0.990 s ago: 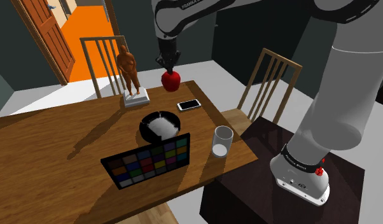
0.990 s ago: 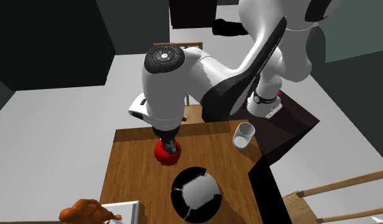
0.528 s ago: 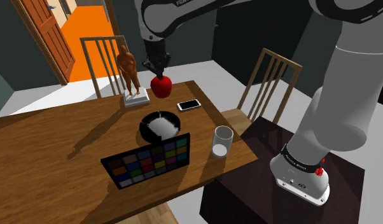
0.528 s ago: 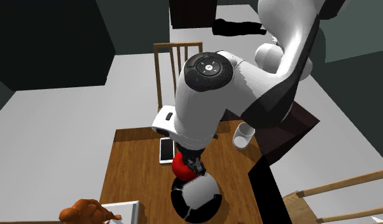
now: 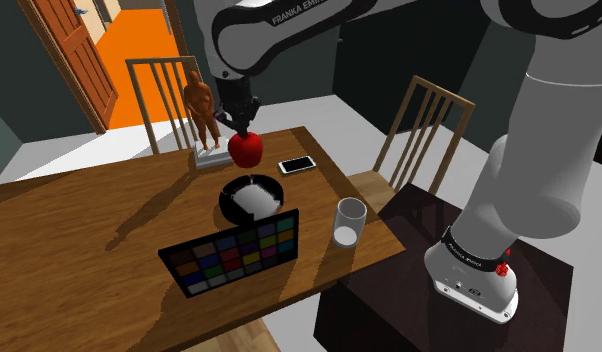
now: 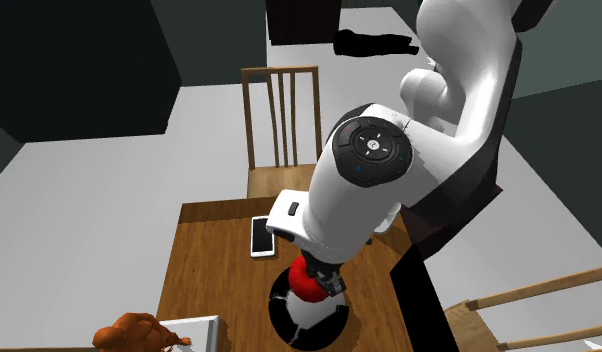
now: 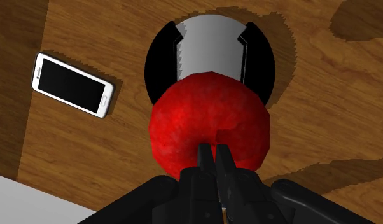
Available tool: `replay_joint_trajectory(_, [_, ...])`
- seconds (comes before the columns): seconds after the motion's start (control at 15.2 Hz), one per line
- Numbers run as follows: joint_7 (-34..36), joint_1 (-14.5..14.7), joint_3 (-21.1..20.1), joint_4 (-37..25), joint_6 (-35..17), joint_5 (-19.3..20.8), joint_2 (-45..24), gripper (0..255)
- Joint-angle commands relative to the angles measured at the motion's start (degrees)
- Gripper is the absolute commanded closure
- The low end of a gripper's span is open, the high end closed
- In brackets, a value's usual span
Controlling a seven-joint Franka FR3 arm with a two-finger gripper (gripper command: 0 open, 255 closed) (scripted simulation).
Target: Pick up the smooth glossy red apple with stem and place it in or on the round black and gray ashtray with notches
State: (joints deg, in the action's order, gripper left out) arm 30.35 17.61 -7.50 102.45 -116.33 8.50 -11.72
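1. The end effector [image 5: 241,128] points straight down from the white arm [image 5: 289,20]. Its two black fingers are drawn close together and clamped on the top of the red apple [image 5: 245,148].
2. The apple hangs clear of the wooden surface [image 5: 89,225]. From the shoulder view it shows between the statue [image 5: 200,105] and the phone [image 5: 297,164], beyond the ashtray [image 5: 252,198] and apart from it.
3. Looking along the hand, the apple [image 7: 209,124] covers the part of the ashtray [image 7: 157,63] nearest the end effector [image 7: 211,151]. The ashtray has a grey middle inside a black rim with toothed notches.
4. There the fingertips [image 7: 203,156] pinch in at the apple's crown with almost no gap between them.
5. In the second exterior view the apple [image 6: 309,285] sits over the ashtray's [image 6: 277,312] rim on the side toward the phone [image 6: 262,236].
6. The phone [image 7: 72,84] lies flat with its dark screen up, near the ashtray but not touching it.
7. A colour chart [image 5: 234,252] stands tilted just in front of the ashtray in the shoulder view. A glass [image 5: 350,221] stands upright to its right, near the surface's edge.
8. The statue is a brown figure, upright on a white base at the far side of the surface, with a chair [image 5: 159,95] behind it. A second chair [image 5: 421,125] stands at the shoulder view's right.
9. The stand [image 5: 459,300] is at the lower right. A wooden door [image 5: 74,55] is open at the upper left, with orange beyond it.
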Motion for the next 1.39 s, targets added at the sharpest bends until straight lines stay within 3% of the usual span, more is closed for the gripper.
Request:
replay_joint_trajectory(0.0, [0.3, 0.0, 0.0, 1.0, -1.4, 0.2, -0.4, 255])
replay_joint_trajectory(1.32, [2.6, 0.3, 0.6, 7.7, -13.9, 2.3, -6.4, 255])
